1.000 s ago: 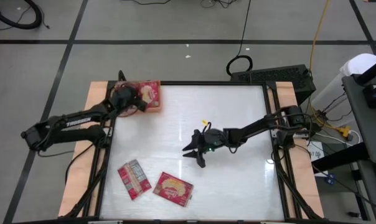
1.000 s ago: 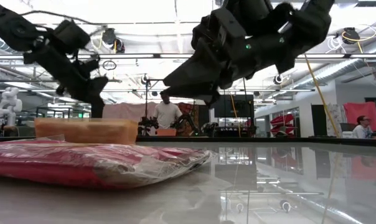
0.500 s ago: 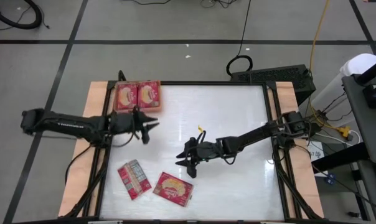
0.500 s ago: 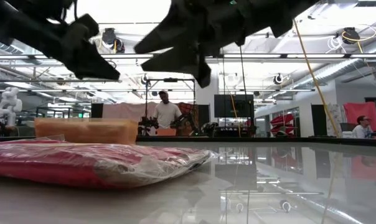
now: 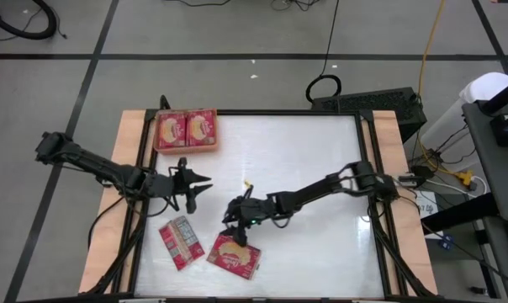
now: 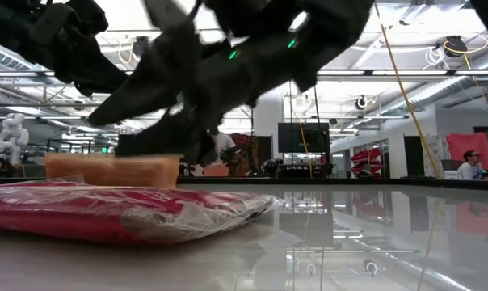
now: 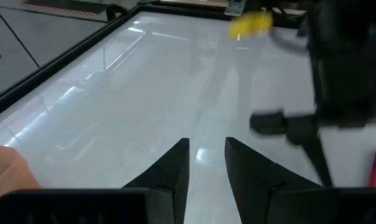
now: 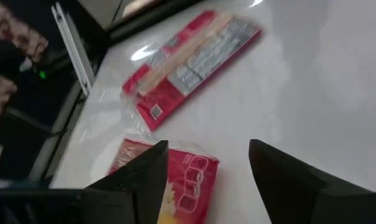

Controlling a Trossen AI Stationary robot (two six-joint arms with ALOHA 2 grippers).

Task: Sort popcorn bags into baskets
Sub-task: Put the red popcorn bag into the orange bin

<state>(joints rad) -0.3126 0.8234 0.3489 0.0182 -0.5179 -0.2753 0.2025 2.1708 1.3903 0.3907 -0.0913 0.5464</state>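
Note:
Two red popcorn bags (image 5: pixel 171 129) (image 5: pixel 203 128) lie flat side by side in the orange basket (image 5: pixel 187 150) at the table's far left corner. Two more lie flat on the white table near its front edge: one with a pale label (image 5: pixel 181 241) (image 8: pixel 188 59) and one with a yellow picture (image 5: pixel 234 255) (image 8: pixel 175 180). My right gripper (image 5: pixel 235 227) (image 8: pixel 203 162) hangs open just above the picture bag's far end, touching nothing. My left gripper (image 5: pixel 195 189) (image 7: pixel 206 149) stands open with a narrow gap, above bare table between the basket and the label bag.
Light wooden boards (image 5: pixel 111 194) (image 5: pixel 401 168) and black frame rails flank the white table. The two arms are close together at the table's near left. In the low view a bag (image 6: pixel 123 212) lies in the foreground, with people (image 6: pixel 217 149) in the room behind.
My left gripper has swung away from the basket toward the table's near edge and its middle, uncovering the second bag in the basket. My right gripper has gone toward the near left, over the picture bag, and its fingers have spread wider. The bags have kept still.

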